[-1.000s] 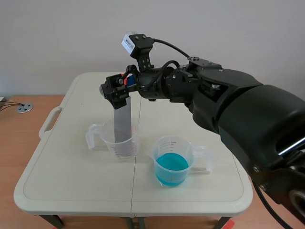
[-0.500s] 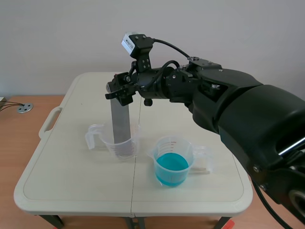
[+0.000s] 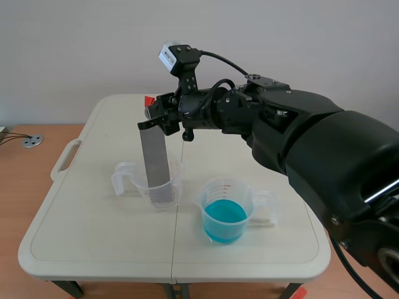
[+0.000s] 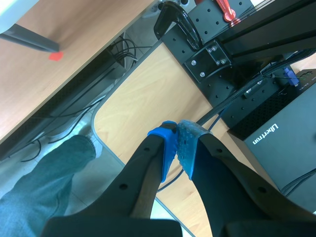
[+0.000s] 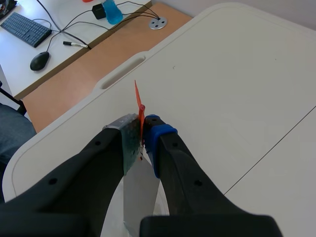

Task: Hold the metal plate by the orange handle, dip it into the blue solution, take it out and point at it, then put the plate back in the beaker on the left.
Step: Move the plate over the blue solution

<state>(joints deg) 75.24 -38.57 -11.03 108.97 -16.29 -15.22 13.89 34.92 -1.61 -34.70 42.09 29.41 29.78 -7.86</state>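
The left gripper (image 4: 177,132) hung over a light wooden board, its pads pressed together on nothing. On the table (image 3: 93,237) the beaker of blue solution (image 3: 225,215) stood nearest, with the left beaker (image 3: 176,184) just beside and slightly beyond it. The metal plate (image 3: 154,156) leaned with its lower end inside that beaker. Its top was directly under the right gripper (image 5: 143,136), whose pads were clamped on the thin orange handle (image 5: 138,96) rising between them.

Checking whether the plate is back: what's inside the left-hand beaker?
The lower end of the metal plate stands inside the beaker, tilted, its orange handle in the jaws of the right gripper. No liquid shows; the plate hides the wall behind it.
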